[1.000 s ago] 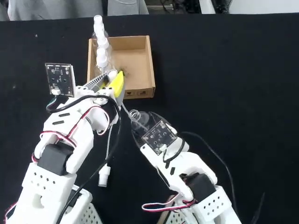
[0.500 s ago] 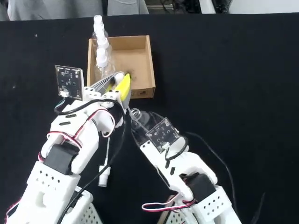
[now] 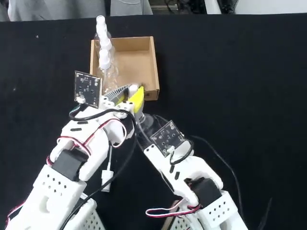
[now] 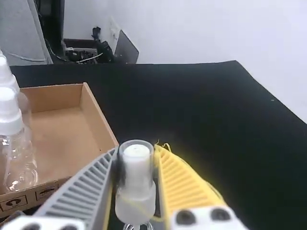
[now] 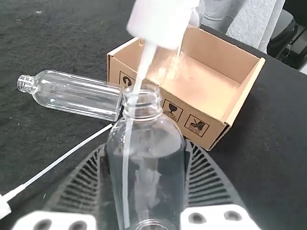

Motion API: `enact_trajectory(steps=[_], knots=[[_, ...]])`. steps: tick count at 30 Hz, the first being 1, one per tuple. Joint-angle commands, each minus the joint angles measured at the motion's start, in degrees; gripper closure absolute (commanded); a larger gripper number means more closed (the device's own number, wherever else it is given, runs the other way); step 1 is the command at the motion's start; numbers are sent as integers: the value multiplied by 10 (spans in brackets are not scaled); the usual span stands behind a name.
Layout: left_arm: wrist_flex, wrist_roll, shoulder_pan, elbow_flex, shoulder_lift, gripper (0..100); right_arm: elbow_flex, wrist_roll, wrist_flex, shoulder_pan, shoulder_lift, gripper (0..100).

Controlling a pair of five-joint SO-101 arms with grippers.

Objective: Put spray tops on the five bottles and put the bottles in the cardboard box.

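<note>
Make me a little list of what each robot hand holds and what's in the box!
Left gripper: shut on spray top
Right gripper: shut on open bottle
Tube: dips through that bottle's neck; top not seated
Cardboard box: at least two topped bottles stand by one wall
Table: spare bottle lies capless near the box

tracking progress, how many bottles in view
5 bottles: three capped in the cardboard box, one in the right tool, one uncapped lying beside it. Others may be hidden.
</note>
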Motion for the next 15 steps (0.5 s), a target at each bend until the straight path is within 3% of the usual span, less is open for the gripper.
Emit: enact_trajectory(steps=[1, 15], knots=[[4, -6, 8, -5, -14, 971, -15, -5, -18, -4, -18, 940], [1, -11, 8, 38, -14, 971, -11, -2, -18, -4, -18, 941]])
